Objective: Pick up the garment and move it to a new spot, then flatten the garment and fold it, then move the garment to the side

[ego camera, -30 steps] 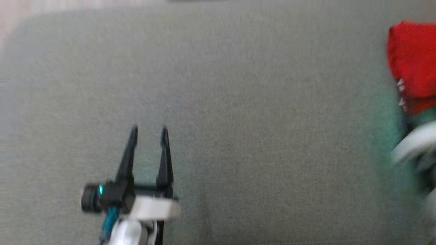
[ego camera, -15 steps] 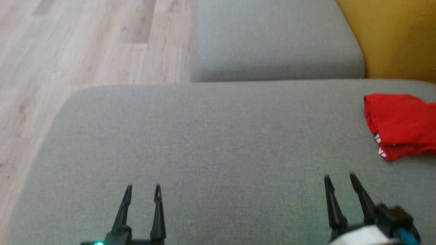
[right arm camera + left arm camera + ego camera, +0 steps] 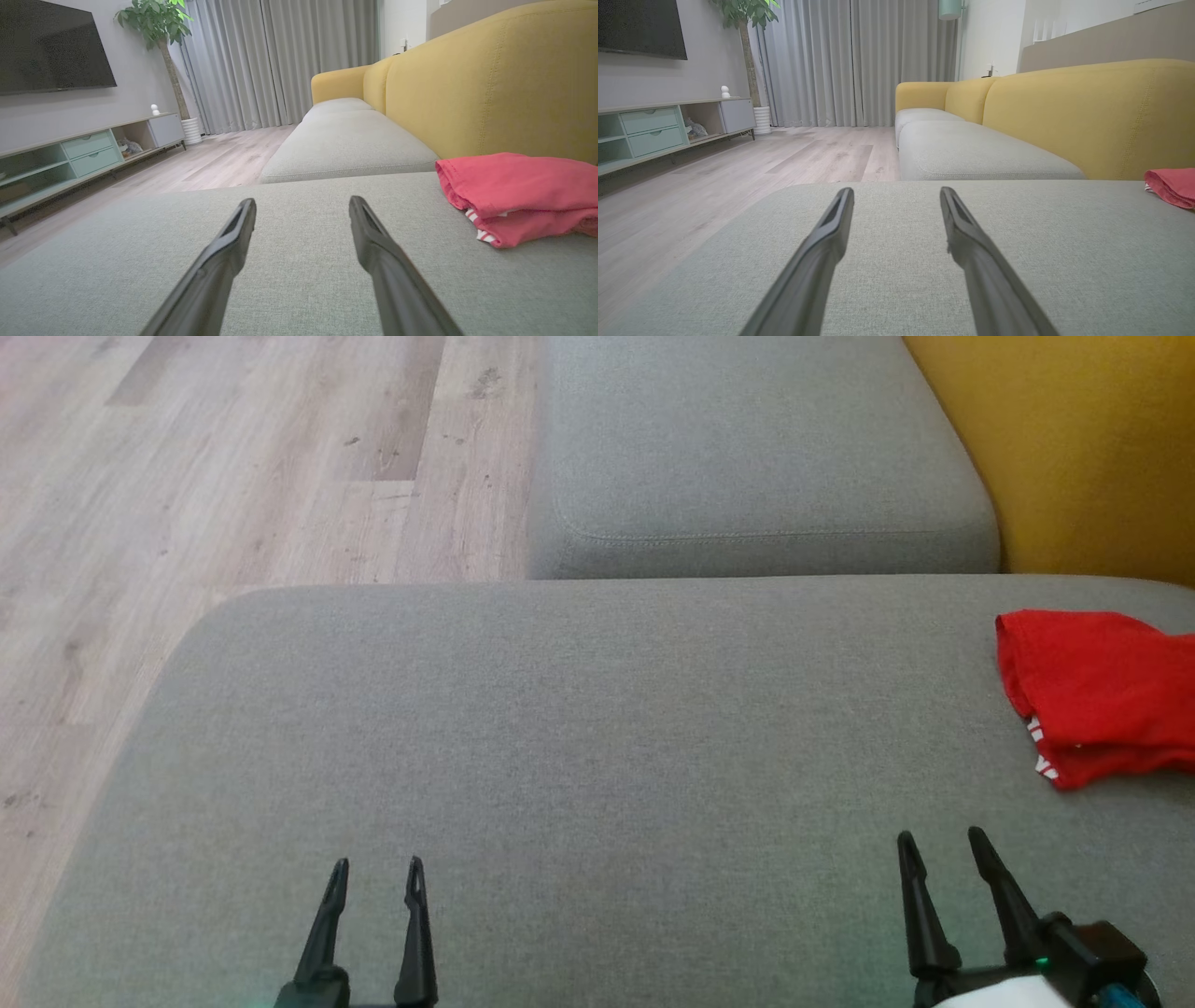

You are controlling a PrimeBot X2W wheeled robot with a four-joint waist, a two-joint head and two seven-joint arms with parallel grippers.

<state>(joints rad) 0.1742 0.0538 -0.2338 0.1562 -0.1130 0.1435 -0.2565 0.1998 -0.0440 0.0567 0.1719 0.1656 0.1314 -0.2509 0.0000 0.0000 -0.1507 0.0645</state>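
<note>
Head view: red garment (image 3: 1092,695) lay on grey cushion (image 3: 597,728), far right. Left gripper (image 3: 375,870) and right gripper (image 3: 941,840) were both spread wide, holding nothing.

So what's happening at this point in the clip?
Nothing is being handled. The red garment lies folded over at the right side of the grey sofa cushion, near the yellow backrest. The left gripper and right gripper are both open and empty over the cushion's near edge, apart from the garment.
</note>
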